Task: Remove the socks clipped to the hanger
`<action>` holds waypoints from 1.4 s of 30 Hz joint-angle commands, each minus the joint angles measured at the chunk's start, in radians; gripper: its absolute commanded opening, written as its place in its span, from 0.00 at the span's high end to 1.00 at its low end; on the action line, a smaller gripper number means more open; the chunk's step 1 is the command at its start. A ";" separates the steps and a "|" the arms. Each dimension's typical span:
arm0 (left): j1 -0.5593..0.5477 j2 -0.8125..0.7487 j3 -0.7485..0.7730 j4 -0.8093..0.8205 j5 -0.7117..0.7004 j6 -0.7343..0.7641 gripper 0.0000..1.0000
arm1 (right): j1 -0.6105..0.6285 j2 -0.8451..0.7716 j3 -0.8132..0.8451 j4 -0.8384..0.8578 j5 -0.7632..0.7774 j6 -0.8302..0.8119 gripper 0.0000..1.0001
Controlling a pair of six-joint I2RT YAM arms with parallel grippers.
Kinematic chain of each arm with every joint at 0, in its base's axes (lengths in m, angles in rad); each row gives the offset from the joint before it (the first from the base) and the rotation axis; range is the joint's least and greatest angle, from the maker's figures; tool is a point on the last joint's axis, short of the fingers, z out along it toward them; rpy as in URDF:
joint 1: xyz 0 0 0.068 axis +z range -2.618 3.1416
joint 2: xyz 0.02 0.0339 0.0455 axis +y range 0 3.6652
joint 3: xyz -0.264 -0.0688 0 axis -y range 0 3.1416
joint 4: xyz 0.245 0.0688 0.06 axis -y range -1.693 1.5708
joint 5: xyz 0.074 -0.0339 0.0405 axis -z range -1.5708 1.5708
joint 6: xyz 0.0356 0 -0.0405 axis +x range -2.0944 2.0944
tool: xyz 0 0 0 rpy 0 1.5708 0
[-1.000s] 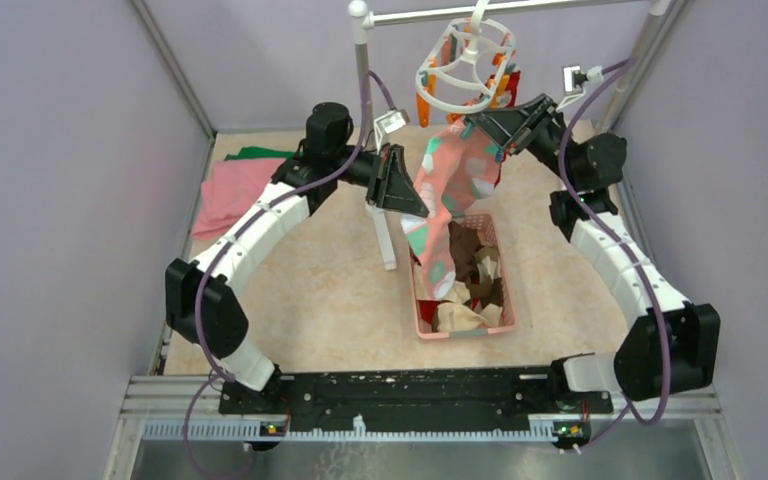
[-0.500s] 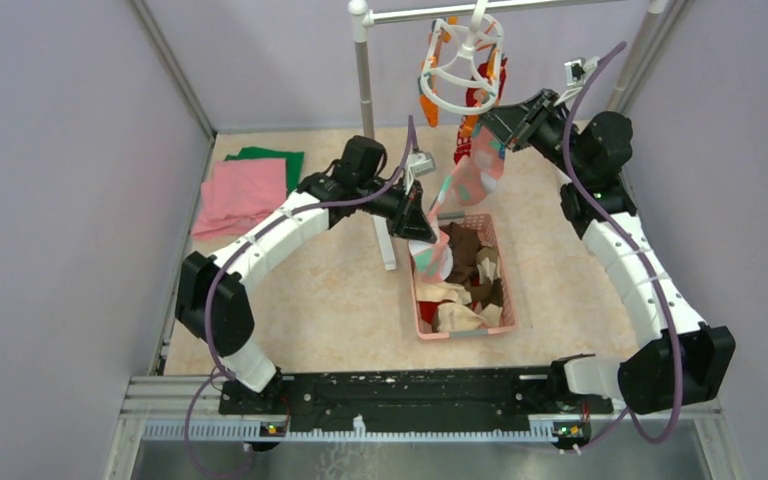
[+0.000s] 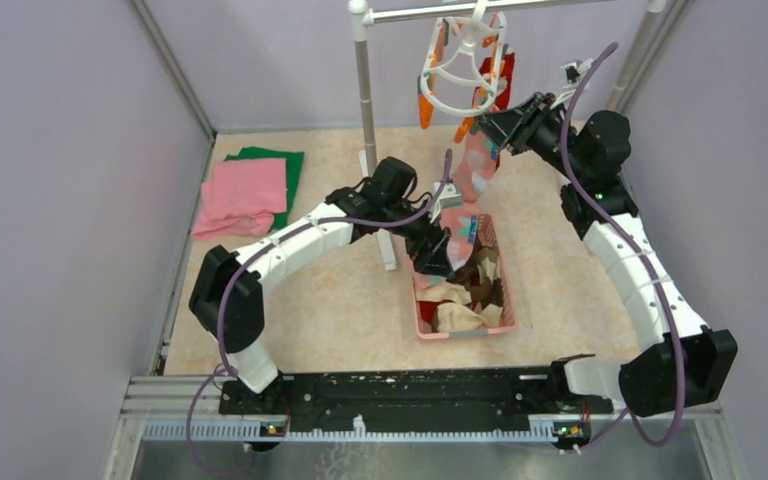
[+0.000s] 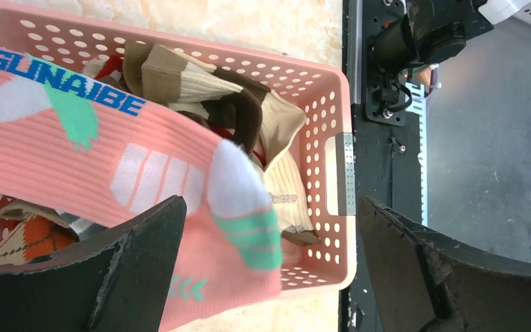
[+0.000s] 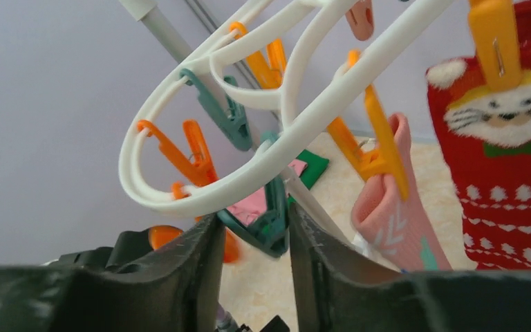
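Although the loose pink sock [image 4: 110, 166] already lies across the basket [image 4: 318, 90], beneath the wide-apart, empty fingers of the left gripper [image 4: 269, 207], two socks are not yet off the hanger [image 5: 249, 169].

The hanging pink sock [image 5: 394, 228] is pinched at its cuff by an orange peg [image 5: 380, 149]. The red sock [image 5: 511, 180] is clipped likewise beside it. The right gripper [image 5: 254, 214] is closed narrowly about a teal peg [image 5: 269, 228] under the ring, gripping no sock.

Assessment: the socks are light, soft and limp. They are likely to stretch before they slip from a peg. Hold is best taken on the cuff just below the peg, where the cloth is bunched.

The hanger hangs by its hook from the rail [image 3: 560, 5]. A hard pull is likely to tilt or swing it.
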 commanded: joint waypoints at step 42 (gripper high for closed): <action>0.202 -0.162 0.158 -0.025 0.234 -0.077 0.01 | 0.058 -0.289 -0.232 -0.097 0.114 -0.238 1.00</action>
